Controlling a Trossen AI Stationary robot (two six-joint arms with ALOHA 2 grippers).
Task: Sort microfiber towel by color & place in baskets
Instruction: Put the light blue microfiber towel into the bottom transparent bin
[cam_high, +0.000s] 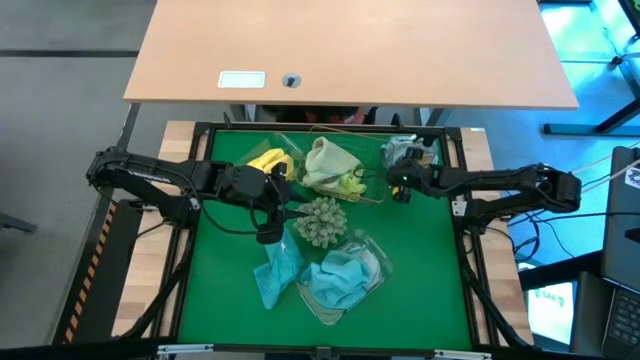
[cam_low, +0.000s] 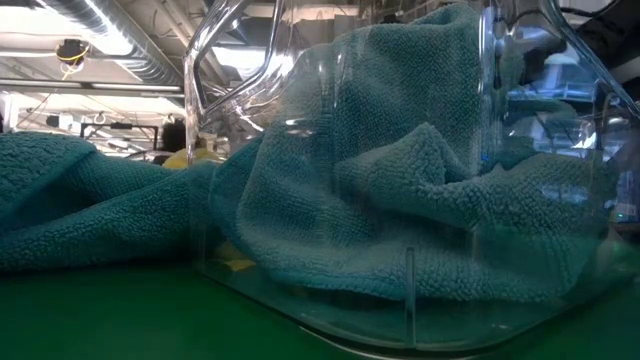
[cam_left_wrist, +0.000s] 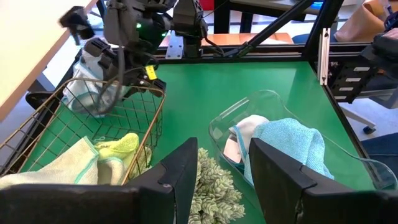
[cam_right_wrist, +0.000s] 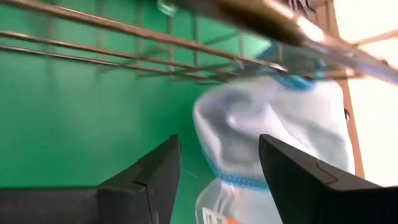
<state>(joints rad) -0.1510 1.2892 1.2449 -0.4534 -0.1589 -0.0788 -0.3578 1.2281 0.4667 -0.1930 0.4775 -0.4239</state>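
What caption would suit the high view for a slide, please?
Both open pincers hover, left between wire basket and blue-towel tub, right beside the basket.

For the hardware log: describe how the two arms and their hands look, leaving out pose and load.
Both arms are dark, near black, built of jointed segments with black cables looping along them. The left hand ends in two flat, broad dark fingers with squared tips. The right hand has the same matte dark fingers. From the left wrist view, the right arm's wrist shows a green indicator light and a small yellow tag.
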